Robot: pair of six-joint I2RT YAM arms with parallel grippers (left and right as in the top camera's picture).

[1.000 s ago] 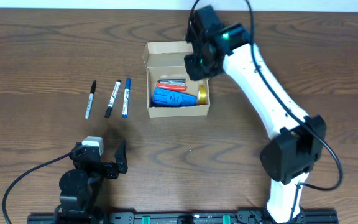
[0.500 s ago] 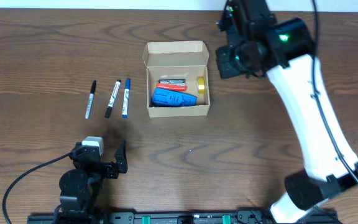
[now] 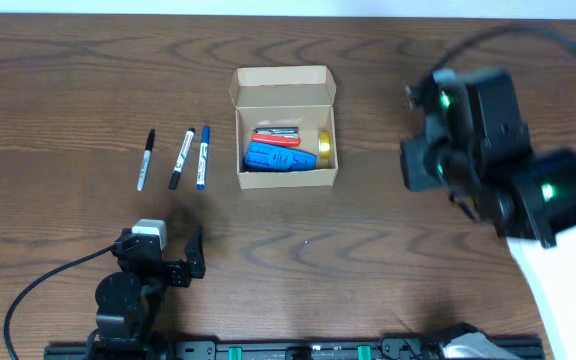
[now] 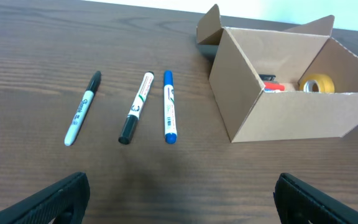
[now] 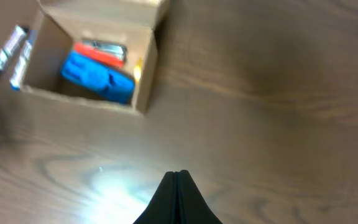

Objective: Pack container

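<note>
Near the upper middle of the overhead frame, the container (image 3: 286, 180) sits on the dark wooden desk (image 3: 68, 80). Its long axis runs left to right across the picture. Its mouth faces up, and the hinged flap lid stands open along the upper edge, with small side flaps at the two upper corners.

Inside lie a blue object (image 3: 273, 156) along the lower wall and a red-and-silver object (image 3: 276, 136) above it. A yellow tape roll (image 3: 324, 146) stands on edge against the right wall.

To the left of the container, apart from it, three markers lie side by side. They are a black marker (image 3: 145, 159), a white marker with a black cap (image 3: 181, 158) and a blue marker (image 3: 203, 157). Their long axes run roughly top to bottom, crosswise to the box.

At the lower left of the overhead frame, the left gripper (image 3: 165, 250) sits well below the markers. In the left wrist view its fingers (image 4: 61, 196) are spread wide at the bottom corners, with the markers and the container (image 4: 291, 115) beyond them.

At the bottom middle of the right wrist view, the right gripper (image 5: 179, 186) has its fingers pressed together into one dark point over bare desk. The container (image 5: 143, 81) lies in the upper left of that blurred view.
</note>
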